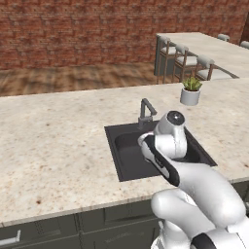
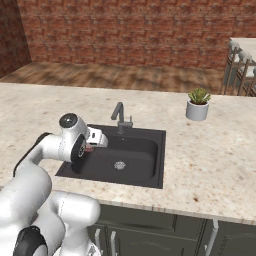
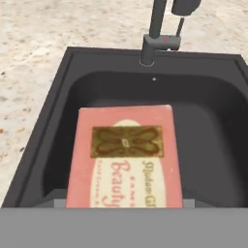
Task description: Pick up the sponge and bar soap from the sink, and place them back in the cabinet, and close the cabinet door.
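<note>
The speckled beige surface [image 2: 210, 165] holds the dark sink [image 2: 150, 170] sunk in its middle, with a small potted plant [image 2: 198, 104] standing at two o'clock from it.

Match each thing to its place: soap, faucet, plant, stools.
Things:
1. soap
2. faucet
3. plant
4. stools

Places:
A. at the back edge of the sink
B. along the far table
C. in the gripper, over the sink
D. on the counter, in a white pot

Pairs: 1-C, 2-A, 3-D, 4-B
</note>
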